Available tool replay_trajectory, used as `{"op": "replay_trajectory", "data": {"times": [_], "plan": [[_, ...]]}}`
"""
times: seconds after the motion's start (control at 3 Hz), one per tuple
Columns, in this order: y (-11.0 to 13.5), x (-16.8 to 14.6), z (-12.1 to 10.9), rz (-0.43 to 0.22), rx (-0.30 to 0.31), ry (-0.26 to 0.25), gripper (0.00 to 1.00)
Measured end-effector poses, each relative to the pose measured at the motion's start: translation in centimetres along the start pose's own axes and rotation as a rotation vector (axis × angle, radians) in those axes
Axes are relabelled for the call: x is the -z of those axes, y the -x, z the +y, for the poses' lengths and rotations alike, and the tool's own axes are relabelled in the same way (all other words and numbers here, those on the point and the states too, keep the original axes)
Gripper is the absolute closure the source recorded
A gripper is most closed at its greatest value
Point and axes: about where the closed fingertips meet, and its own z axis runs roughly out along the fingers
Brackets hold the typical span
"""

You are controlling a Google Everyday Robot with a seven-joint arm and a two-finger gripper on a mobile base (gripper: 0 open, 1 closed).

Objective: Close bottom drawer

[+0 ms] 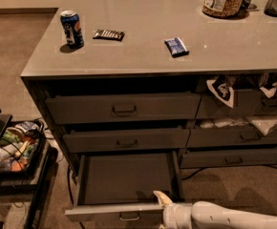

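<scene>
We see our gripper [163, 213] at the bottom edge of the frame, just right of centre. It shows a cream-yellow piece narrowing to a blunt point, duller than the part behind it. Our arm [224, 216] is a smooth, rounded white shell running toward the lower right corner, with a short ringed white collar [173, 216] where the two meet.
</scene>
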Motion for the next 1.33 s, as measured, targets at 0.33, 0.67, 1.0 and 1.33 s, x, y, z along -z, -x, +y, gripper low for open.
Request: {"op": "replay_trajectory", "data": {"times": [0.33,0.67,1.0,1.33], "plan": [[-1.3,-1.7,1.5,0.014,-0.025,0.016,0.00],[-2.6,-4.1,2.8,0.029,-0.059,0.052,0.00],[-3.4,-5.5,3.3,0.029,-0.087,0.056,0.00],[-3.4,-5.6,3.3,0.028,-0.088,0.056,0.19]]}}
